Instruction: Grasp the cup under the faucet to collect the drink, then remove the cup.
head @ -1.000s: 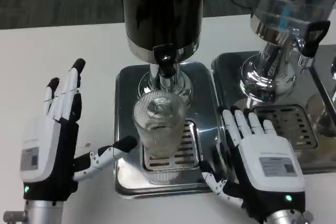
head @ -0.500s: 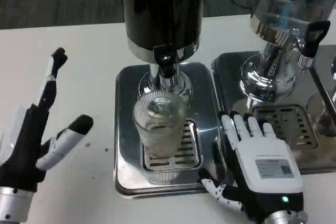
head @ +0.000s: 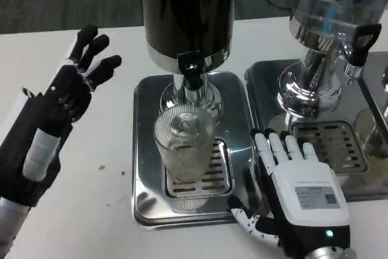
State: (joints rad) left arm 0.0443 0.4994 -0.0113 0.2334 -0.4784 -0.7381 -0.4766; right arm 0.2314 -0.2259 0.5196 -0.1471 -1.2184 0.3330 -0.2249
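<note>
A clear ribbed cup point(head: 183, 148) stands upright on the drip grate point(head: 206, 181) of a steel tray point(head: 145, 150), directly under the black faucet point(head: 191, 72) of a dark drink dispenser point(head: 188, 10). My left hand point(head: 66, 98) is raised over the white table left of the tray, turned edge-on, fingers apart and pointing up toward the dispenser, holding nothing. It is well clear of the cup. My right hand point(head: 297, 186) lies flat, back up, at the tray's right rim, fingers spread, thumb near the tray's front corner, not touching the cup.
A second steel dispenser point(head: 330, 34) with its own tray and grate point(head: 330, 144) stands at the right, its black tap handle point(head: 361, 43) sticking out. Bare white table point(head: 91, 210) lies left of the cup's tray.
My left hand has swung up and away from the cup, rotating from back-up beside the tray to edge-on higher over the table. My right hand slid slightly toward me. The cup has not moved.
</note>
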